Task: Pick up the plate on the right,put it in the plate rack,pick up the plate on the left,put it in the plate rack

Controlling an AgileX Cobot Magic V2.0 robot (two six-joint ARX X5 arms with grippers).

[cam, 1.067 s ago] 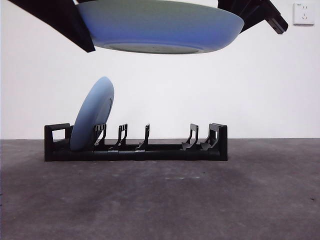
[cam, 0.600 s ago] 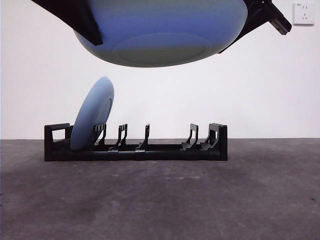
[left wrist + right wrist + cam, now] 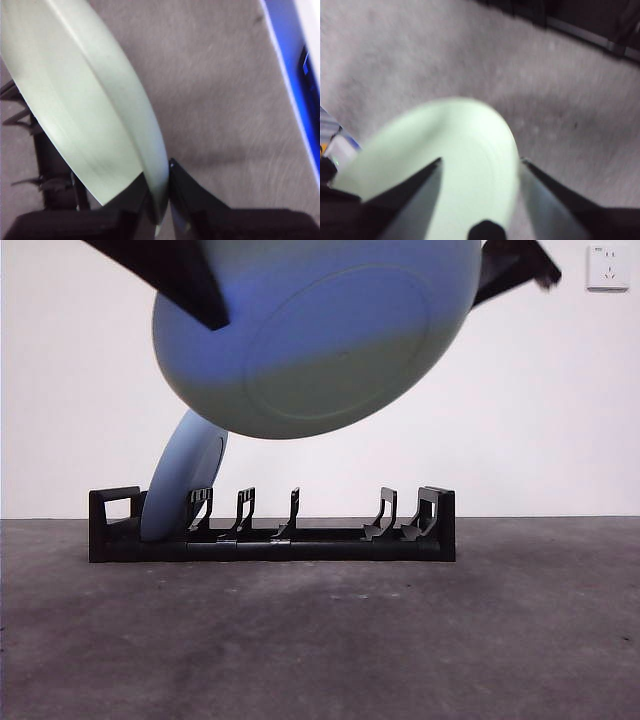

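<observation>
left gripper [image 3: 160, 192]: clamped on plate rim | right gripper [image 3: 480, 167]: jaws spread

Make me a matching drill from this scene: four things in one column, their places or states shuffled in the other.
1. lifted plate
2. racked plate
3. plate rack
4. wall socket

A. long, black, sitting on the table
B. leaning in an end slot
C. tilted in the air, rim clamped by the left gripper
D. on the white wall behind

Pairs: 1-C, 2-B, 3-A, 4-D
</observation>
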